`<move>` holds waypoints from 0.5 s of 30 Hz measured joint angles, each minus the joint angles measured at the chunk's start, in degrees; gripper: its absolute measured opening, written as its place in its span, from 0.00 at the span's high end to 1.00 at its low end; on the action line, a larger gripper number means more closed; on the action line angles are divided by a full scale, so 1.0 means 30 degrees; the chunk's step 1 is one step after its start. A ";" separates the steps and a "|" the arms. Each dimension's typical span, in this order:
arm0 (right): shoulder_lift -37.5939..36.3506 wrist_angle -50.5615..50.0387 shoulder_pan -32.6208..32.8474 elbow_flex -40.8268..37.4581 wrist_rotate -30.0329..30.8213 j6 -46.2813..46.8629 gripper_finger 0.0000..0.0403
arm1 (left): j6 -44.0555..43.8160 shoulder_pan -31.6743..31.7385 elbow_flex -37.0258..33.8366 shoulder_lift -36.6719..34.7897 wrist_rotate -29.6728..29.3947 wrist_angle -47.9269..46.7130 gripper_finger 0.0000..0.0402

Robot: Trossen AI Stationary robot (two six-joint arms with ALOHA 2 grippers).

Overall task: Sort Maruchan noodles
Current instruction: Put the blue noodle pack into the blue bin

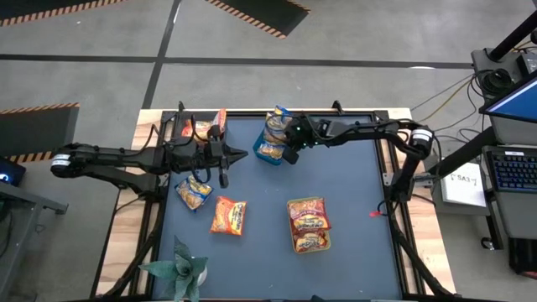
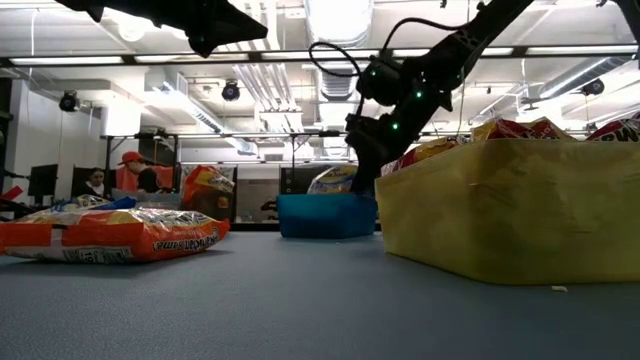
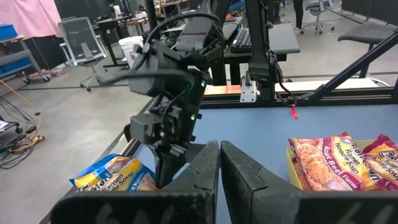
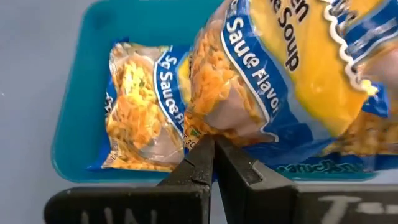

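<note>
My right gripper (image 1: 288, 144) is shut on a blue-and-yellow noodle packet (image 4: 292, 74) over the blue bin (image 4: 74, 93), near the table's far edge. A second blue-and-yellow packet (image 4: 140, 106) lies flat inside that bin. My left gripper (image 1: 235, 155) hangs shut and empty just left of the bin, above the table. An orange packet and a blue-and-yellow one lie flat on the mat in front of it. Red packets (image 1: 308, 214) sit in the yellow-green bin (image 2: 500, 210). More orange packets (image 1: 201, 127) lie at the far left corner. My right gripper pinches the blue-and-yellow packet between its two fingers at a crinkled edge (image 4: 208, 132). In the low view the packet (image 2: 335, 180) stands up above the blue bin's rim (image 2: 325, 205). Whether its lower end touches the bin, I cannot tell.
A green artificial plant (image 1: 180, 268) stands at the near left corner. The mat's raised black frame (image 1: 388, 193) runs around the work area. Bare mat (image 1: 352, 176) lies between the two bins and to the right. People sit in the room behind the table (image 2: 130, 170).
</note>
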 joint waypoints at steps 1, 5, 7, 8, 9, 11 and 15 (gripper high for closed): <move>0.0141 0.0008 0.0014 -0.0003 0.0000 0.0001 0.98 | 0.0000 0.0000 0.0000 0.0000 0.0000 0.0005 1.00; 0.0414 0.0093 0.0014 -0.0063 -0.0002 0.0121 0.98 | -0.0004 0.0003 0.0000 -0.0007 0.0004 0.0000 1.00; 0.0363 0.0058 0.0014 -0.0069 0.0015 0.0051 0.98 | -0.0006 0.0000 0.0000 -0.0007 0.0006 0.0000 1.00; 0.0277 -0.0124 0.0014 -0.0034 0.0004 0.0044 0.98 | -0.0007 0.0000 0.0000 -0.0007 0.0007 0.0000 1.00; 0.0173 -0.0403 0.0014 0.0074 0.0011 0.0044 0.98 | -0.0007 0.0000 0.0000 -0.0007 0.0007 0.0000 1.00; -0.0166 -0.1013 0.0014 0.0368 0.0023 -0.0017 0.98 | -0.0012 0.0000 0.0000 -0.0007 0.0006 -0.0026 1.00; -0.0760 -0.2368 0.0051 0.1091 0.0073 -0.0043 0.98 | -0.0089 0.0000 0.0000 -0.0007 0.0007 -0.0105 1.00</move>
